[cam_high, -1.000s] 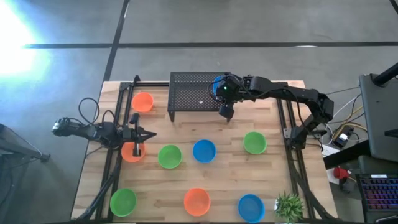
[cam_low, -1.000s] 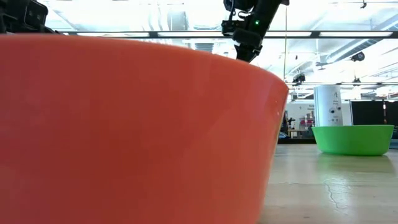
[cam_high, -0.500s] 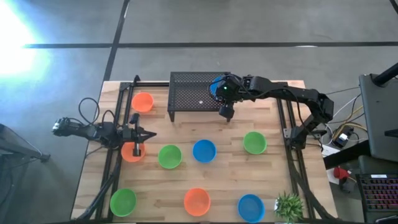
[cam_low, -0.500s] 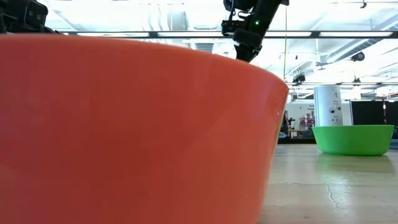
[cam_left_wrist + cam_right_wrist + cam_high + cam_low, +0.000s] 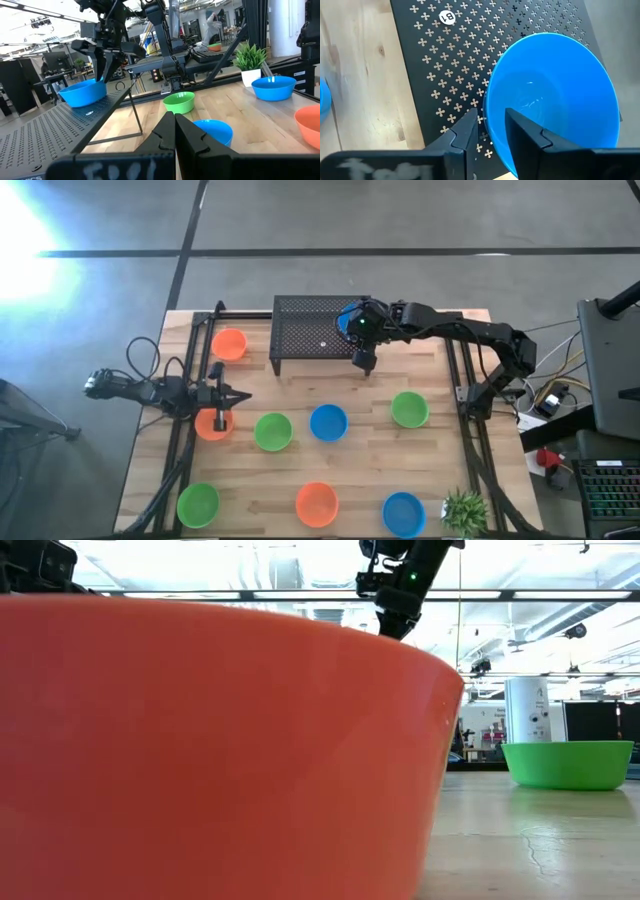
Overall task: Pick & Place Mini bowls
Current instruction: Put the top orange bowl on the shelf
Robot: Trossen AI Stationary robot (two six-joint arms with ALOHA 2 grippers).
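My right gripper [image 5: 358, 330] is part open at a blue mini bowl [image 5: 555, 100] over the right end of the black perforated rack [image 5: 310, 330]. It also shows in the left wrist view [image 5: 101, 70] above that bowl [image 5: 82, 93]. My left gripper [image 5: 232, 395] is shut and empty at the table's left, beside an orange bowl [image 5: 210, 425]. The other mini bowls stand on their bases on the table: orange [image 5: 230, 343], green [image 5: 272, 431], blue [image 5: 328, 421], green [image 5: 409, 409], green [image 5: 198, 503], orange [image 5: 317, 503], blue [image 5: 403, 513]. My right gripper is open around the blue bowl's rim [image 5: 489, 117], one finger [image 5: 467, 131] outside the wall and one [image 5: 520, 131] inside. The fingers come from above, pointing down. The bowl is open side up, a little tilted, over the rack; whether its base touches the rack I cannot tell.
A small potted plant [image 5: 466, 510] stands at the near right corner. Black frame rails run along the table's left [image 5: 185, 420] and right [image 5: 465, 420] sides. The low view is mostly filled by an orange bowl [image 5: 200, 740], with a green bowl [image 5: 570, 762] behind.
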